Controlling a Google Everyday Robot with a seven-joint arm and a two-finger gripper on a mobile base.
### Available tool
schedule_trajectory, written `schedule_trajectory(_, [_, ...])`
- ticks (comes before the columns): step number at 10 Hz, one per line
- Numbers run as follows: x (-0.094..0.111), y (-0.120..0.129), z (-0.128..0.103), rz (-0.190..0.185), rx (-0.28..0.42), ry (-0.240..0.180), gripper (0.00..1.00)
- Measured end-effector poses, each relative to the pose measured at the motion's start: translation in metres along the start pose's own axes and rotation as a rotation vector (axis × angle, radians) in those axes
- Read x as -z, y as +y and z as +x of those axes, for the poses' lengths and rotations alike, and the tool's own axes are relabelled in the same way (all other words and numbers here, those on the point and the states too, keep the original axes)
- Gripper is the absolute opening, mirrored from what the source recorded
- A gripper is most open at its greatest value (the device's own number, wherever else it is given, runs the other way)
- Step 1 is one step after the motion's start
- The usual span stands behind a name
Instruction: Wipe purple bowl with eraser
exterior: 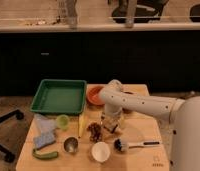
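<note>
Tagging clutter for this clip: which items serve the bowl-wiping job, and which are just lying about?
Job: purple bowl; tool, low beside it; eraser, not discernible.
Lying about: orange bowl, green tray, brush, white cup, sponge, green cup, metal cup.

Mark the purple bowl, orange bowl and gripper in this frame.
purple bowl (95, 131), camera view, middle of its visible dark part.
orange bowl (90, 96), camera view, its left rim.
gripper (110, 128), camera view, its tip, low over the table (143, 134) just right of the purple bowl.
</note>
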Motion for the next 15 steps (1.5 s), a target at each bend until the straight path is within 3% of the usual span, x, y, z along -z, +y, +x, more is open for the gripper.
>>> schedule_trajectory(3, [-0.009, 0.0, 0.0, -0.019, -0.004, -0.006, 0.78])
schedule_trajectory(11, [-0.007, -0.003, 0.011, -0.017, -0.029, -0.044, 0.04])
schedule_trajectory(15, [0.011, 0.002, 0.013, 0.002, -0.041, -0.033, 0.0])
